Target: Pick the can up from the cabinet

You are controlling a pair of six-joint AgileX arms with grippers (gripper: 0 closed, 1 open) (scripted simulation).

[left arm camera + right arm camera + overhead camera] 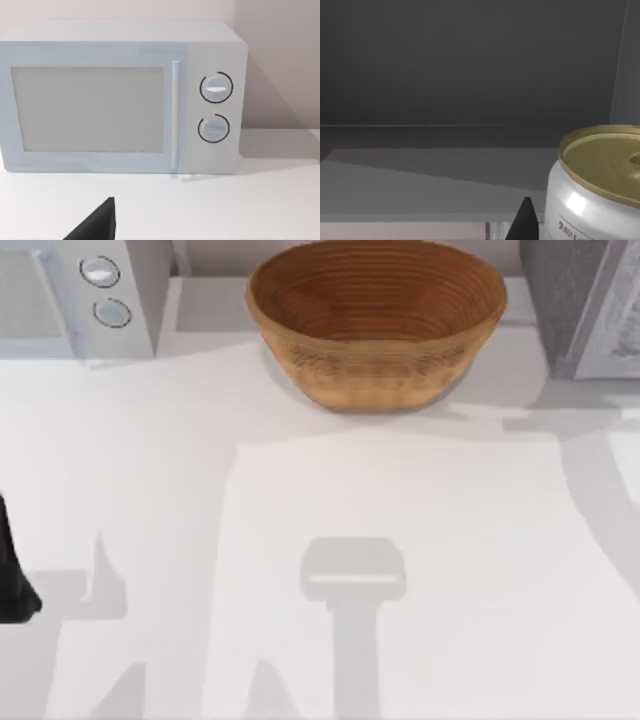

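The can (597,190) is silver with a gold lid and is held upright in my right gripper, in front of the dark grey cabinet's shelf floor. In the right wrist view one black fingertip (524,224) of my right gripper shows close beside the can. From above, the cabinet (585,300) stands at the table's back right corner. My left arm (12,575) is parked at the table's left edge, and one of its dark fingertips (97,226) shows in the left wrist view.
A white microwave (90,290) with two round knobs sits at the back left, and the left wrist camera faces its door (87,110). A brown woven basket (375,320) stands at the back middle. The white tabletop (330,540) spreads in front.
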